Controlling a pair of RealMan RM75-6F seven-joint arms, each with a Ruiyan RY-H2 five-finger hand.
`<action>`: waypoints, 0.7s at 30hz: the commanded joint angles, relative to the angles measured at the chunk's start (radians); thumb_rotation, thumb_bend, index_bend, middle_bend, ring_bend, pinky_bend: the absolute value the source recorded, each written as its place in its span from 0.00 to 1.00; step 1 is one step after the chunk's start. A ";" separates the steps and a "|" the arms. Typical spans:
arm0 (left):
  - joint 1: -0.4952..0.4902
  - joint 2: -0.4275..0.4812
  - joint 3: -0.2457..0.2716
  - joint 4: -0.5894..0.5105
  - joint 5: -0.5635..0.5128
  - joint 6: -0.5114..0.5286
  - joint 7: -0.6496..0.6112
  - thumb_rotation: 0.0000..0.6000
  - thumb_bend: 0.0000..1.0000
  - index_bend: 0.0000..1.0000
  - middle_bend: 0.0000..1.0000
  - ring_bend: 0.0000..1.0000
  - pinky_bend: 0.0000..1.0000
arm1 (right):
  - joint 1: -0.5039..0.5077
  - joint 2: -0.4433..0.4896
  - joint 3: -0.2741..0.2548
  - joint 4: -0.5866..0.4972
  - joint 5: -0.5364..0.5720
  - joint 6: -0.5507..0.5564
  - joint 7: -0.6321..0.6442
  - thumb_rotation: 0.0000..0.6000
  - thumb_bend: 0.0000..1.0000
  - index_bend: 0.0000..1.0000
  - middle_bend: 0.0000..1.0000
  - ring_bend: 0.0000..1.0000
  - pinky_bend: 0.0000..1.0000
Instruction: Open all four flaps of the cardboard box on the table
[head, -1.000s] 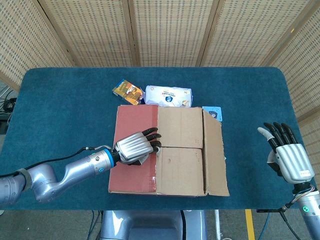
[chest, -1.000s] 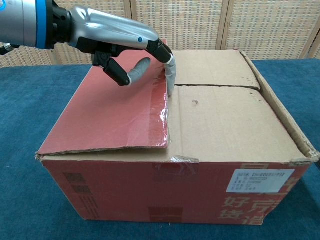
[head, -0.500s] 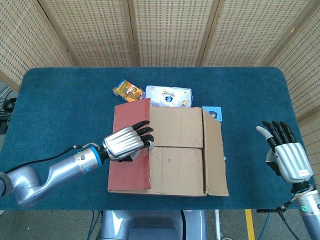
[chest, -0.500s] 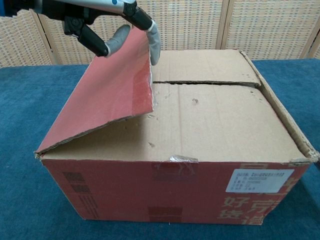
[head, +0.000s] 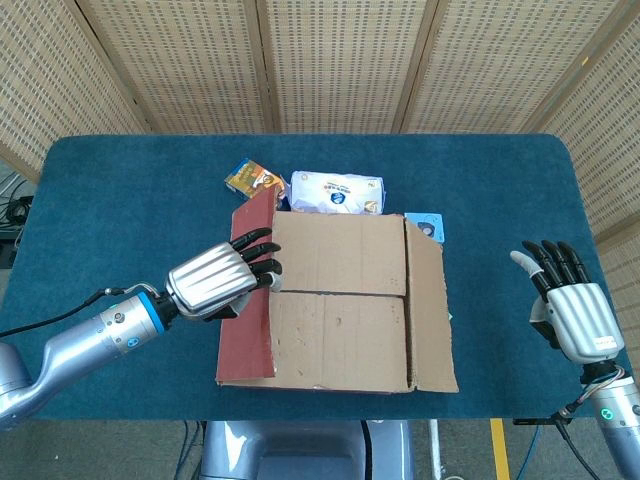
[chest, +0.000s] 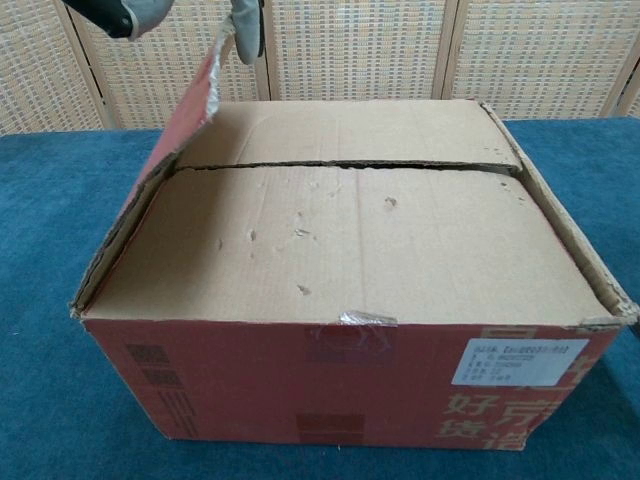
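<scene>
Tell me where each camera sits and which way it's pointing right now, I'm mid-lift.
Head view: high up, looking down on the table; shows the whole cardboard box, the left hand lifting the red flap, and the right hand off to the side.
Chest view: low, facing the box's front; only the left hand's fingertips show.
Shared: box, red flap, left hand.

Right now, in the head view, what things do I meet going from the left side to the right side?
Left hand → red flap → cardboard box → blue item behind the box's right corner → right hand. The packets behind the box overlap it in this order, so I leave them out.
</scene>
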 joint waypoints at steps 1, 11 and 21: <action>0.024 0.041 0.005 -0.018 0.031 0.029 -0.025 0.86 0.92 0.36 0.29 0.12 0.00 | 0.000 0.000 0.000 -0.001 0.000 0.000 0.000 1.00 1.00 0.13 0.09 0.00 0.02; 0.106 0.181 0.034 -0.053 0.141 0.124 -0.104 0.86 0.92 0.36 0.30 0.13 0.00 | 0.003 0.001 0.001 -0.013 -0.003 -0.006 -0.012 1.00 1.00 0.13 0.09 0.00 0.02; 0.223 0.289 0.077 -0.029 0.224 0.255 -0.193 0.86 0.92 0.36 0.33 0.16 0.00 | 0.010 0.003 0.002 -0.037 -0.006 -0.018 -0.044 1.00 1.00 0.13 0.09 0.00 0.02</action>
